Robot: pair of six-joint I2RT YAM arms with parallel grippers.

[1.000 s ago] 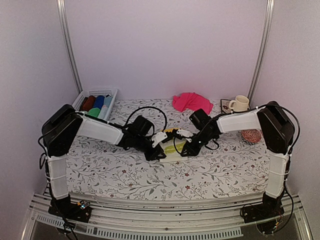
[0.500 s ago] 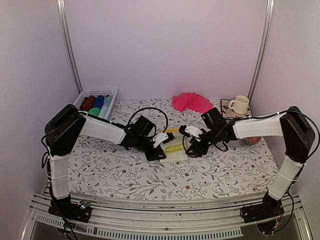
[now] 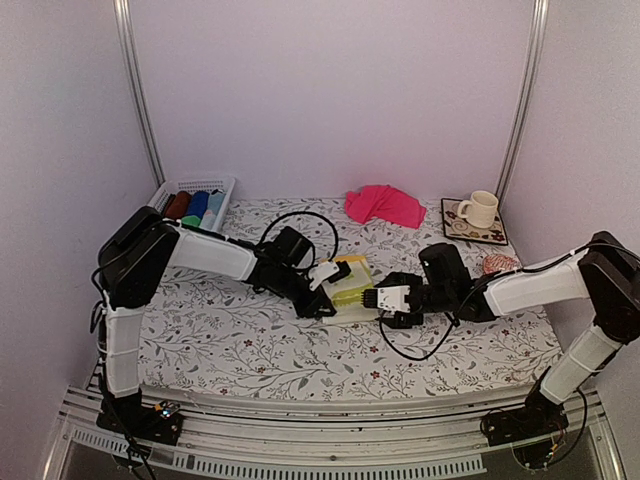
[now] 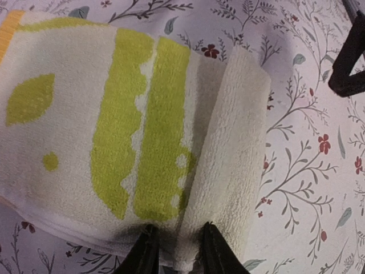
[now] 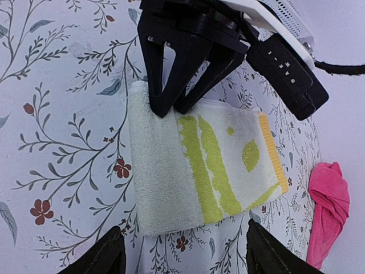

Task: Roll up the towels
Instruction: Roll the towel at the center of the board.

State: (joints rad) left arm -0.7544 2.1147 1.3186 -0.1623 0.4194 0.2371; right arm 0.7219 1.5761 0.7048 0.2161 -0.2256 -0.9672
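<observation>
Left fingers clamped on rolled edge of lime-yellow towel; right fingers apart, off towel; gripper-body print illegible.

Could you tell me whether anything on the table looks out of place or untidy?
The pink towel lies crumpled in a heap near the far edge, not spread flat. The lime-yellow towel has only one edge folded over, pinched by the left hand. Nothing looks spilled or damaged.
</observation>
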